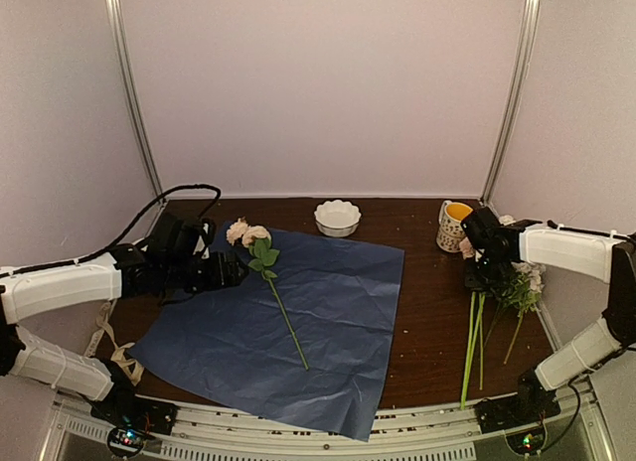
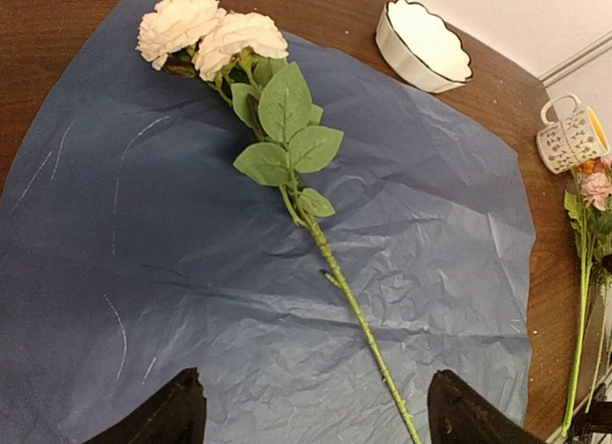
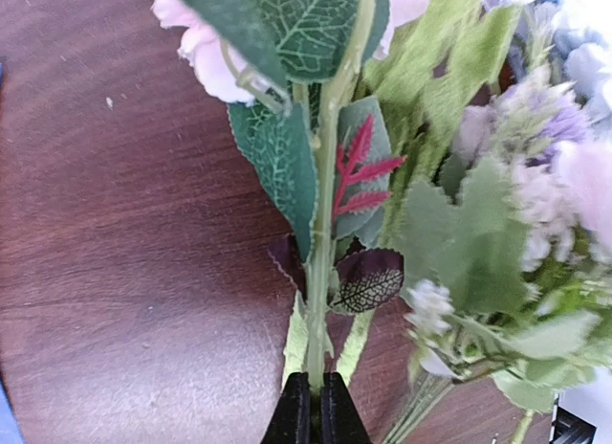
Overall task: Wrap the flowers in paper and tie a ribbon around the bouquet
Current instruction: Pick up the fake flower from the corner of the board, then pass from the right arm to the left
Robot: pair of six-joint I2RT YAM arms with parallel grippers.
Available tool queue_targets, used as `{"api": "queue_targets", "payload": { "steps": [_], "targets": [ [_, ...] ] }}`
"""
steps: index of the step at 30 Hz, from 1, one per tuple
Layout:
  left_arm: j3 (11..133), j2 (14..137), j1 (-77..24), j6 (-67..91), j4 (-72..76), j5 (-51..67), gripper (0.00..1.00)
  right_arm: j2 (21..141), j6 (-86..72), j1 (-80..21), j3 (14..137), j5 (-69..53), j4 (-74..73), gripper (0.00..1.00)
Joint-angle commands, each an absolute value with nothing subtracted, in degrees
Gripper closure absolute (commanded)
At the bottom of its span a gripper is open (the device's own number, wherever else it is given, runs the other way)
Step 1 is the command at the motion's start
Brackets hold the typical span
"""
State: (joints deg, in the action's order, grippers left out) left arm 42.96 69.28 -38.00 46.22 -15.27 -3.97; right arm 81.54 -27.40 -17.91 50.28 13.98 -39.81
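Observation:
The dark-blue paper (image 1: 338,302) lies flat in the middle of the table. One flower with pale cream blooms (image 1: 246,232) rests on it, its green stem (image 2: 354,305) running toward the near edge. My left gripper (image 1: 238,270) hovers open over the paper's left part (image 2: 143,253), and the stem lies well below its fingers (image 2: 172,415) untouched. The rest of the flowers (image 1: 515,287) lie on the wood at the right. My right gripper (image 3: 314,387) is shut on one green stem (image 3: 320,272) of that bunch. The beige ribbon (image 1: 121,360) lies off the paper's left corner.
A white scalloped bowl (image 1: 337,218) stands behind the paper, and a patterned mug (image 1: 452,226) with a yellow inside stands right of it. Both also show in the left wrist view, the bowl (image 2: 426,42) and the mug (image 2: 572,133). Black cable (image 1: 149,208) loops at the left.

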Motion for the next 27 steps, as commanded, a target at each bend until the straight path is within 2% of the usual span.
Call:
{"api": "queue_targets", "payload": {
  "steps": [1,4,8,12,14,17,20,24,27],
  "targets": [
    [44.78,67.59,-38.23,44.19,-15.73,-4.7,0.12,74.58,-26.91,-17.6,53.37,15.85,-41.64,1.0],
    [44.65,66.95,-38.23,43.1,-15.83,-4.97,0.04,68.56,-26.6,-17.67,55.15,16.25,-40.82,1.0],
    [44.95,66.29,-38.24,42.4,-16.22,-5.79,0.02,60.5,-24.06,-17.75,56.68,11.48,-34.88,1.0],
    [44.7,64.77,-38.24,42.3,-16.94,-7.52,0.02,56.24,-23.23,-18.92,57.68,-0.26,-27.69,1.0],
    [44.37,63.87,-38.25,42.45,-17.58,-8.53,0.02,56.45,-23.87,-22.67,57.42,-6.79,-21.36,1.0],
    [43.54,62.58,-38.24,43.33,-18.37,-9.44,0.02,61.9,-22.8,-31.15,60.27,-12.75,-13.96,1.0],
    [42.52,60.57,-38.23,44.01,-18.86,-8.97,0.02,71.65,-18.28,-39.87,68.09,-14.48,-14.38,1.0],
    [39.77,56.19,-38.73,42.06,-15.37,-6.21,0.03,86.81,-18.02,-46.32,80.75,-18.77,-16.13,1.0],
    [36.53,52.38,-41.31,38.66,-5.78,-1.14,0.1,93.76,-20.29,-50.12,87.14,-25.12,-13.28,1.0]
  ]
}}
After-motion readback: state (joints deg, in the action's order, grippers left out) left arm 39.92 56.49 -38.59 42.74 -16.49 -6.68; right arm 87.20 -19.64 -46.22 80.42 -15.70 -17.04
